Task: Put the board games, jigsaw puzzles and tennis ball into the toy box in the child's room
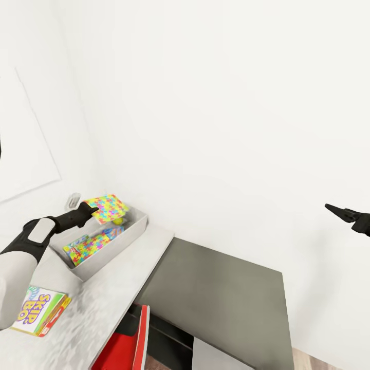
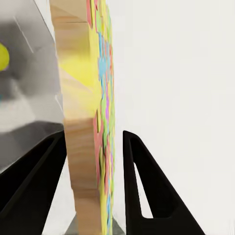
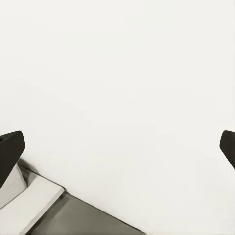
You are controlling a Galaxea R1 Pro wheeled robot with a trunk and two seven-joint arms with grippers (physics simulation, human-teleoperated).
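My left gripper point(image 1: 95, 209) is shut on a multicoloured jigsaw puzzle point(image 1: 109, 208), holding it tilted in the air above the far end of the light-grey toy box point(image 1: 110, 254). In the left wrist view the puzzle point(image 2: 93, 122) stands edge-on between the black fingers point(image 2: 142, 186). Inside the box lie a second puzzle point(image 1: 90, 246), with something blue at its far end, and the tennis ball point(image 1: 118, 221), which also shows in the left wrist view point(image 2: 2, 56). The SKIP BO game point(image 1: 38, 310) lies on the table point(image 1: 113, 288) nearer me. My right gripper point(image 1: 333, 208) hangs open in the air at the right, holding nothing.
The toy box sits against the white wall in the corner. The lower dark grey corner section point(image 1: 226, 288) stretches to the right of the pale desktop. Something red point(image 1: 134, 339) stands under the desk's edge. The right wrist view faces the wall above the desk edge point(image 3: 34, 200).
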